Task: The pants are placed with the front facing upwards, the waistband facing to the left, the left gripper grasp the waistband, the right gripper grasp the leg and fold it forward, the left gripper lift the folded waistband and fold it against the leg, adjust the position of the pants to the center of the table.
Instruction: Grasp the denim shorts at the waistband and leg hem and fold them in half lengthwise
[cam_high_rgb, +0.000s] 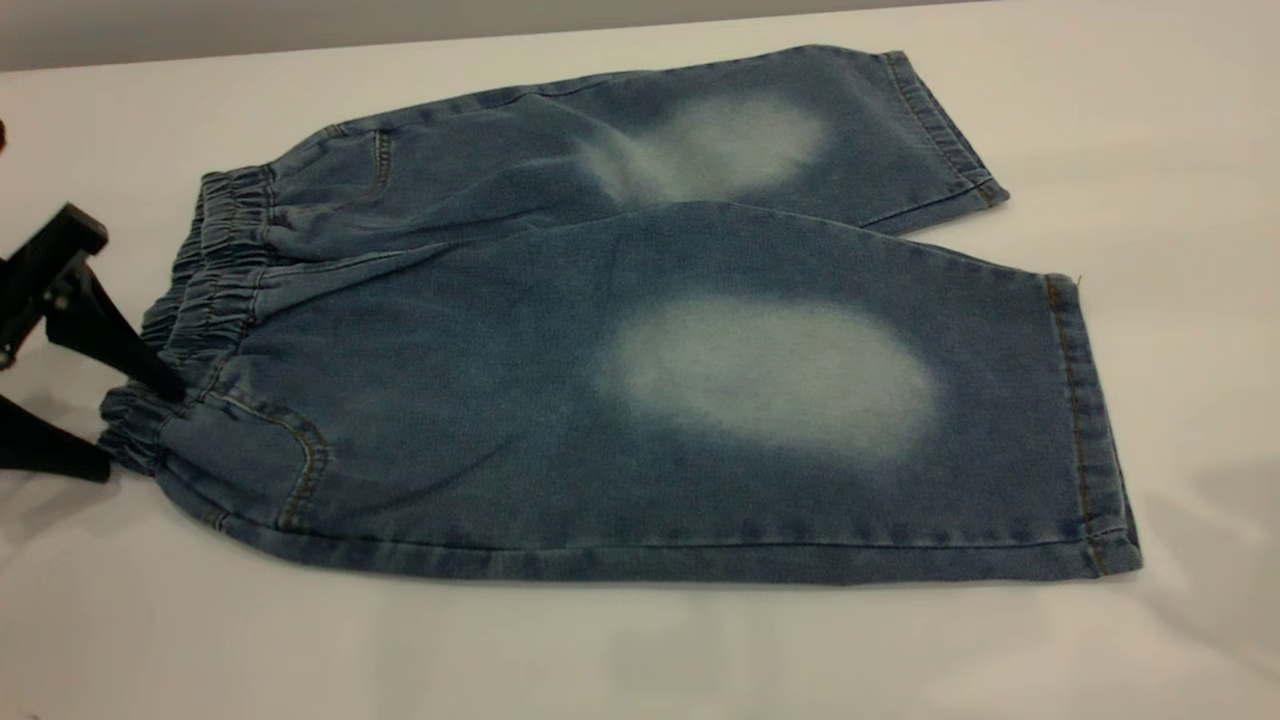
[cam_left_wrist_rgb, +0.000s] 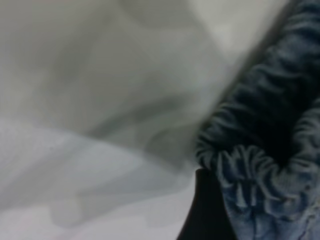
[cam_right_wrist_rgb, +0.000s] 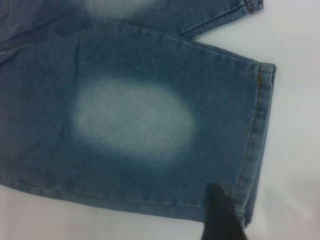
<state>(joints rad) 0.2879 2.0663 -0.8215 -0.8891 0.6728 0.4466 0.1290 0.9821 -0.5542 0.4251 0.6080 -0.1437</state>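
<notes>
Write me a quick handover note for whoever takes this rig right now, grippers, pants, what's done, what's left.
Left gripper: open, fingers straddling the waistband at the near corner, not yet closed.
Right gripper: one fingertip shows over the near leg by its hem; open or shut unclear.
Pants: flat on the table, front up, waistband left.
Done: no fold yet.
Left: grasp, both folds, centring.

Left pincer (cam_high_rgb: 110, 420) cut off by exterior edge; right pincer (cam_right_wrist_rgb: 220, 215) mostly out of frame.
</notes>
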